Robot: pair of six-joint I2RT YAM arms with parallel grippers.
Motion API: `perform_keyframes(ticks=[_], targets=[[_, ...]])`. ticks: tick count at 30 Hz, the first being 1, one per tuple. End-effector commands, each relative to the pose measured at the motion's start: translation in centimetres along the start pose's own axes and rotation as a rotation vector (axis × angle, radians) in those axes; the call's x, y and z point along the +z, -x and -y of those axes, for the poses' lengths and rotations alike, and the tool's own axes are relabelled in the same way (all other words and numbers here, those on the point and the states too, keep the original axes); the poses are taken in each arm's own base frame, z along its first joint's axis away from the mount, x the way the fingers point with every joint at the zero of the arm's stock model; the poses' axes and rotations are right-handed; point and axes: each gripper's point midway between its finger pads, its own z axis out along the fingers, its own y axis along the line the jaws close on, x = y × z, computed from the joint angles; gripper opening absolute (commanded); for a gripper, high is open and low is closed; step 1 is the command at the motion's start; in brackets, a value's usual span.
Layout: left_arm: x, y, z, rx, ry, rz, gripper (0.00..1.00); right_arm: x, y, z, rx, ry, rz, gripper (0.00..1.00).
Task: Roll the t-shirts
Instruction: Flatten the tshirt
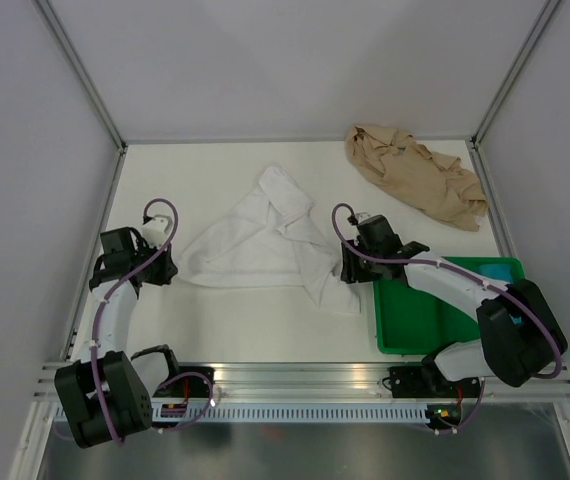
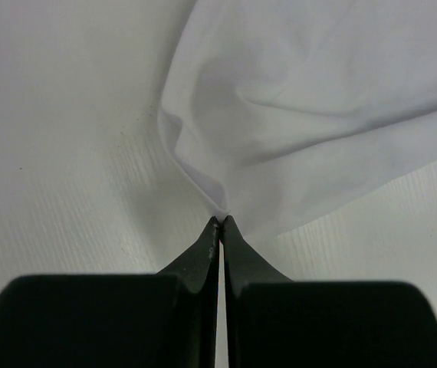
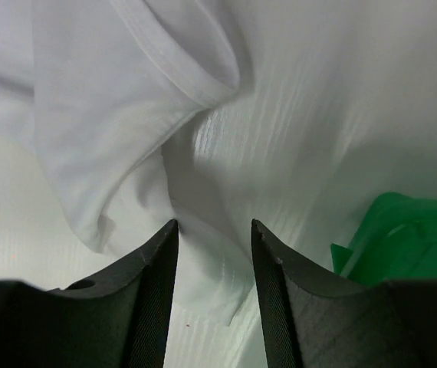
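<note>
With the left gripper (image 2: pixel 221 224) clenched, pinching the near-left corner of the crumpled white cotton t-shirt (image 1: pixel 265 245) at the fingertips. With the right gripper (image 3: pixel 215 230) released, jaws standing apart, sitting over the shirt's near-right edge, just beside the green plastic tray (image 1: pixel 420 325). Lying mid-table in a rough triangle, long axis running left to right between both grippers, apex pointing toward the far wall. Showing the bunched tan-beige cotton t-shirt (image 1: pixel 415 175) well apart in the far-right corner of the white table (image 1: pixel 195 180), long axis slanting far-left to near-right.
</note>
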Motion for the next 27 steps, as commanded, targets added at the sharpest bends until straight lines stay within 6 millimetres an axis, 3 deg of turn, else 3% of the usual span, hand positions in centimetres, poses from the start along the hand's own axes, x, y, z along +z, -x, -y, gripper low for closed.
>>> perform_keyframes(ticks=[1, 7, 8, 15, 20, 27], targets=[[-0.6, 0.7, 0.4, 0.114, -0.04, 0.021, 0.02, -2.6, 4.9, -1.2, 0.003, -0.077, 0.186, 0.5], [-0.4, -0.2, 0.6, 0.124, -0.042, 0.006, 0.02, -3.5, 5.1, -6.0, 0.017, -0.04, 0.273, 0.51], [-0.4, -0.2, 0.5, 0.123, -0.038, 0.004, 0.02, -3.0, 3.8, -6.8, 0.02, 0.006, 0.248, 0.54], [-0.6, 0.1, 0.4, 0.121, -0.031, 0.014, 0.02, -0.5, 2.4, -9.2, 0.114, 0.141, 0.188, 0.53], [-0.6, 0.1, 0.6, 0.122, -0.038, 0.015, 0.02, 1.0, 0.3, -9.2, 0.147, 0.167, 0.122, 0.53], [-0.5, 0.1, 0.6, 0.121, -0.04, 0.014, 0.02, 2.3, 0.2, -8.4, 0.166, 0.123, 0.127, 0.58]])
